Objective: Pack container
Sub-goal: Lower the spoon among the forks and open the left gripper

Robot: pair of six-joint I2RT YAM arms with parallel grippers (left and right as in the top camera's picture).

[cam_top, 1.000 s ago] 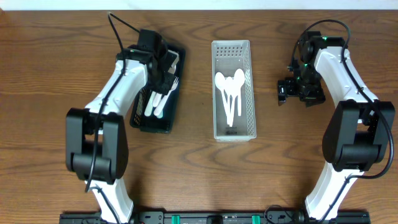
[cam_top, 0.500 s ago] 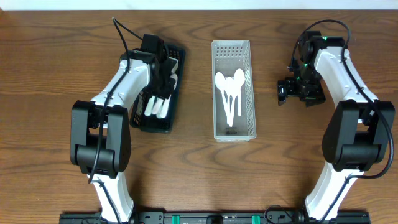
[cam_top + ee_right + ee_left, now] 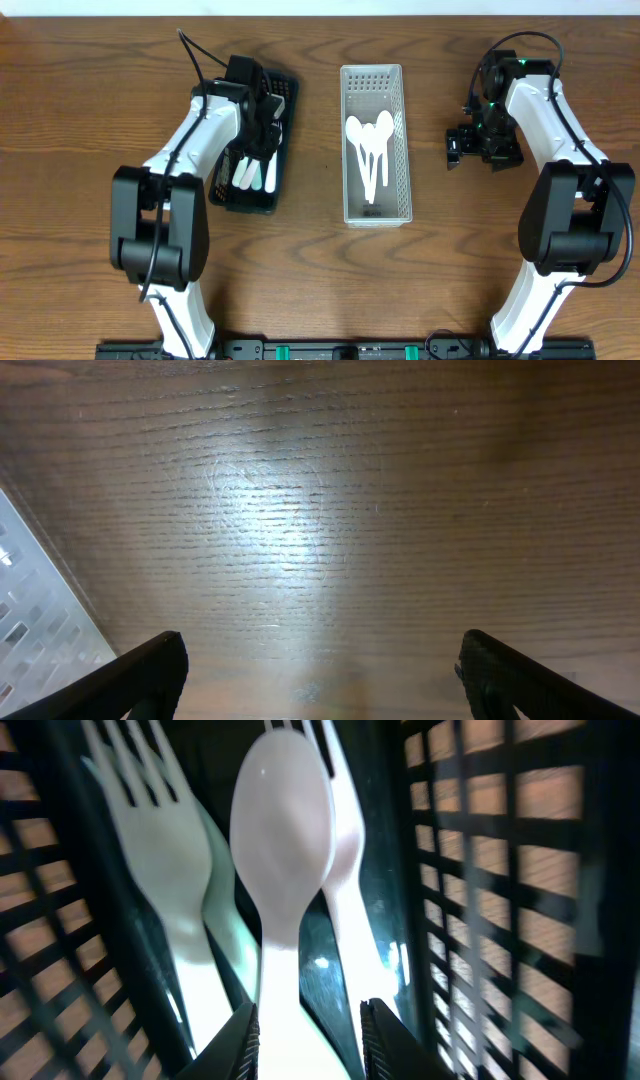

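1. judged step: fetching a white spoon (image 3: 280, 830) from the black basket (image 3: 500, 900) with the left hand (image 3: 310, 1025), parted narrowly astride its handle, not yet pinching.
2. next, likely: close, lift clear of the forks (image 3: 165, 850), carry right.
3. farther off: clear container (image 3: 372, 80) holding spoons (image 3: 368, 140); right hand (image 3: 320, 670) wide open, empty, over the table (image 3: 320, 490).

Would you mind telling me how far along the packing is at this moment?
Done: several spoons already lie in the clear container. In hand: the left pincer straddles the handle of a spoon in the black basket; grip unclear. Left: forks and other cutlery there. The right pincer hangs open over the table.
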